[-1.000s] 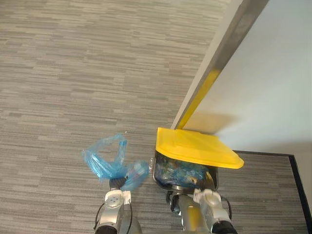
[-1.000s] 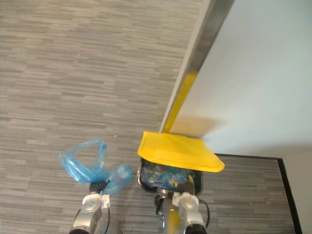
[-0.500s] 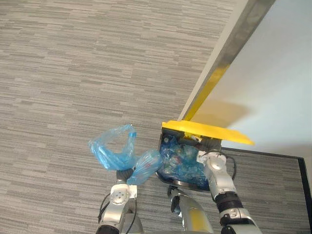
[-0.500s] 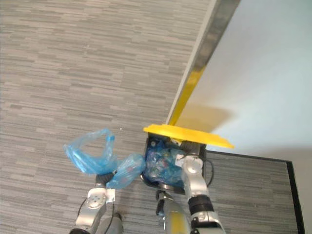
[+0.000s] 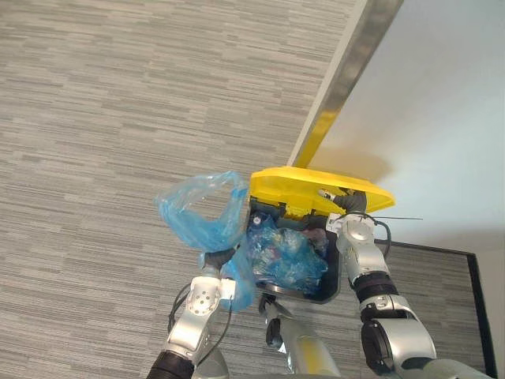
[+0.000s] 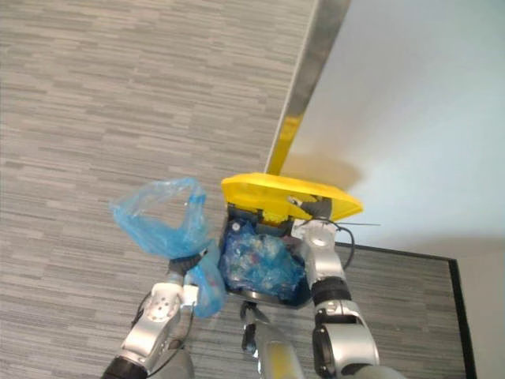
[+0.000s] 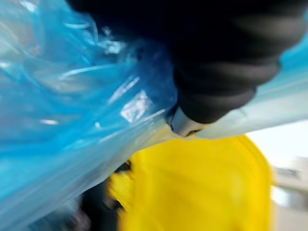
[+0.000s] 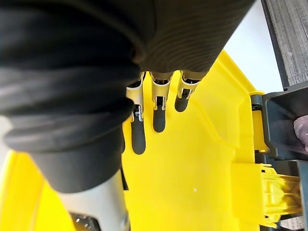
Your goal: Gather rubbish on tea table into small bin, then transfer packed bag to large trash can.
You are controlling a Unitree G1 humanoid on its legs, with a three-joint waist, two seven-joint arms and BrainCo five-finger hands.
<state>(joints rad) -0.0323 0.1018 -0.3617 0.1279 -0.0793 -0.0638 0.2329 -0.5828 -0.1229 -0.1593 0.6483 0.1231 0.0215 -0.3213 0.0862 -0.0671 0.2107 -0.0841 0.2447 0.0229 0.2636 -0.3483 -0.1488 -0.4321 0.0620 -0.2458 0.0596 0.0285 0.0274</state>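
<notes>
Transfer nearly done, I judge: the right hand (image 5: 349,207), fingers (image 8: 158,120) straight, props up the large trash can's (image 5: 334,283) yellow lid (image 5: 304,188), while the left hand (image 5: 211,260), clenched round the blue bag (image 5: 207,230), holds it beside the opening, not yet dropped in.

Silver-grey arms (image 5: 360,257); dark ribbed wrist covers (image 8: 72,96); silver fingers (image 8: 159,113), dark tips.

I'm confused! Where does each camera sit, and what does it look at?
Left eye view: head, looking down at trash can, both arms.
Right eye view: same, slightly shifted.
Left wrist view: on left hand, sees blue bag, yellow lid.
Right wrist view: on right hand, fingers flat against lid.
Shared: both wrist views show the lid.
</notes>
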